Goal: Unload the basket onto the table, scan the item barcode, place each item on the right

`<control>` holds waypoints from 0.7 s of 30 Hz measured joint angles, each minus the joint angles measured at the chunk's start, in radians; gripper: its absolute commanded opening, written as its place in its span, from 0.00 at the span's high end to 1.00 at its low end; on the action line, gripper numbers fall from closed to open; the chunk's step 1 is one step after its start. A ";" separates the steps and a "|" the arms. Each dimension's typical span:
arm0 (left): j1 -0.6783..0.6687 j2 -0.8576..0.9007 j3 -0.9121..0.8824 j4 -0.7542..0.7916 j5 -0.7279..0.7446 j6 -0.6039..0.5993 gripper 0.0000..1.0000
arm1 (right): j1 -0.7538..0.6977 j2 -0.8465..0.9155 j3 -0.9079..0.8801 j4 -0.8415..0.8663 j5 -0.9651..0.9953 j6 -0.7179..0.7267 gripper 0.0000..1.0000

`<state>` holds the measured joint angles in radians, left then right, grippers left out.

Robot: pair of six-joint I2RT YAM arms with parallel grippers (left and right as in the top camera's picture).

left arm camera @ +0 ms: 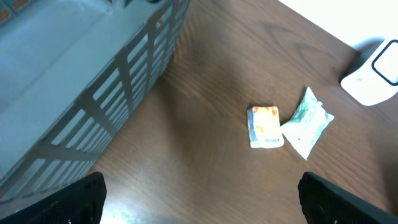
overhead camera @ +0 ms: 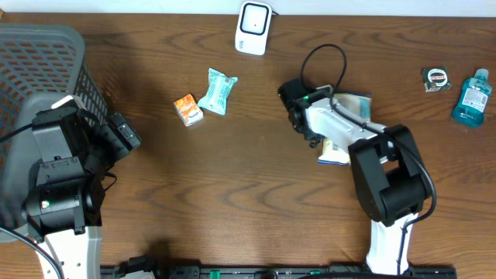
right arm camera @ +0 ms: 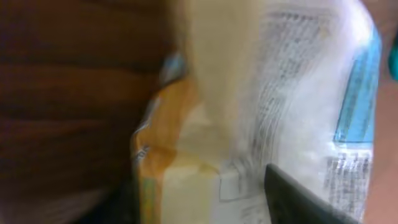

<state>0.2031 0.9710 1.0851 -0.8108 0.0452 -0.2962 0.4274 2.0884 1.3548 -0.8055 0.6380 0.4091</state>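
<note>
Surface: dark brown wood-grain table [overhead camera: 248,194], smooth with a dull sheen.
Item: soft film pouch [overhead camera: 335,152], white with yellow and blue panels and fine print. It is crinkled and lies on the wood at 3 o'clock from the table's middle.
Right gripper [overhead camera: 304,118]: low over the pouch, with one dark finger against the film; whether it grips cannot be told.
Progress: early, by my judgement. The pouch is not lifted or presented, and the barcode is not made out.
Scanner [overhead camera: 253,27]: hard white plastic, rounded, with a dark-rimmed pale window. It is at 11 o'clock from the pouch, well apart.
Other packets: orange sachet [left arm camera: 265,126] just beside a mint wrapper [left arm camera: 308,121], at 9 o'clock.
Clutter: tape measure [overhead camera: 436,78] and blue bottle [overhead camera: 473,97], at 2 o'clock.
Left gripper [left arm camera: 205,208]: jaws spread wide, empty, near the grey slatted basket [left arm camera: 93,99].
</note>
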 measured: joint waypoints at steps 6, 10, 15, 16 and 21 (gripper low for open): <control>0.000 0.000 0.000 0.000 0.000 0.000 0.02 | -0.011 0.001 0.007 0.006 -0.042 0.000 0.99; 0.000 0.000 0.000 0.000 0.000 0.000 0.02 | -0.020 0.001 0.028 -0.002 -0.094 -0.016 0.99; 0.000 0.000 0.000 0.000 0.000 0.000 0.02 | -0.032 -0.018 0.081 0.006 -0.278 -0.058 0.99; 0.000 0.000 0.000 0.000 0.000 0.000 0.03 | -0.036 -0.026 0.091 0.013 -0.334 -0.069 0.99; 0.000 0.000 0.000 0.000 0.000 0.000 0.02 | -0.077 -0.086 0.105 0.079 -0.699 -0.130 0.99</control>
<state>0.2031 0.9710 1.0851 -0.8104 0.0456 -0.2962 0.3504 2.0022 1.4601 -0.7261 -0.0612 0.2794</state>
